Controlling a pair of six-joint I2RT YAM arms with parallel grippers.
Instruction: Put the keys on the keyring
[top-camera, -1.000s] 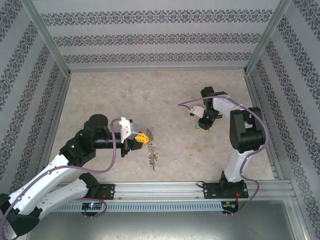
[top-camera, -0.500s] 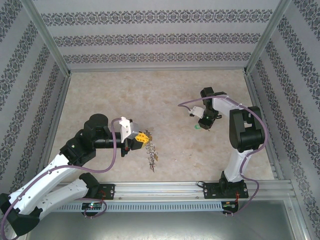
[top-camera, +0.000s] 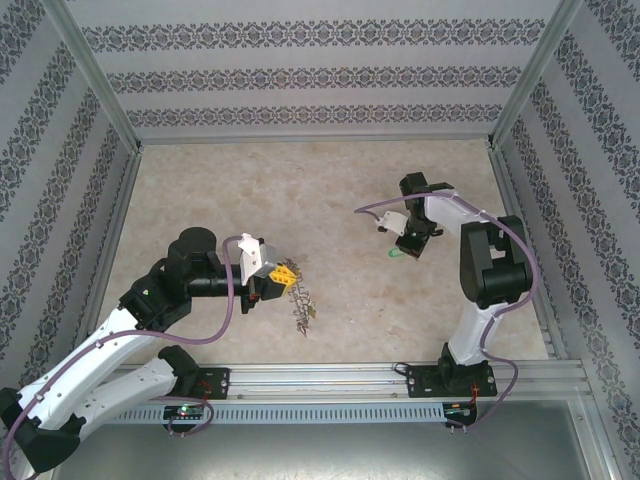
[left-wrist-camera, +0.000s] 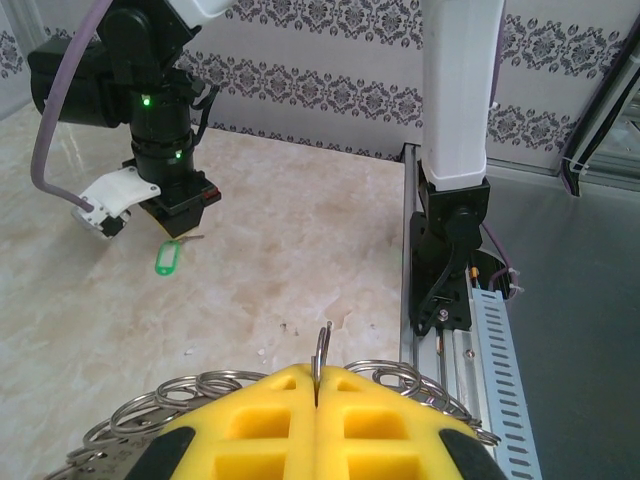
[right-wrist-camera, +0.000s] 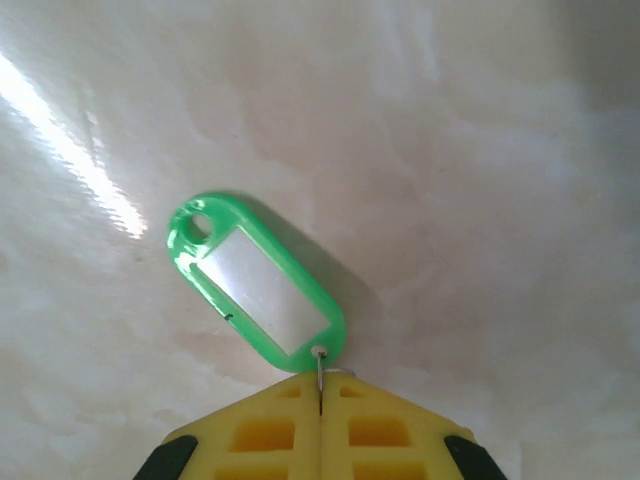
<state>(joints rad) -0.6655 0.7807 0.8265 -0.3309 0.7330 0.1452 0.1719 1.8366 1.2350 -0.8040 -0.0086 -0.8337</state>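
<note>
Your left fingers (left-wrist-camera: 250, 425) clamp ring (left-wrist-camera: 400, 372) wire: stiff, thin, slippery. Your right fingers (right-wrist-camera: 270, 430) nip green tag (right-wrist-camera: 258, 288) by loop (light, swings freely), hold seemingly marginal. Grip metal, not plastic.

Your left arm (top-camera: 100, 345) and right arm (top-camera: 470, 335): white shells, black joints, black bases. A lilac cable (top-camera: 231, 290) loops along each. Left end effector (left-wrist-camera: 316, 385) and right end effector (right-wrist-camera: 320, 385): yellow grid-moulded pads (left-wrist-camera: 260, 425). Green lights (left-wrist-camera: 146, 100) glow on your right wrist.
</note>
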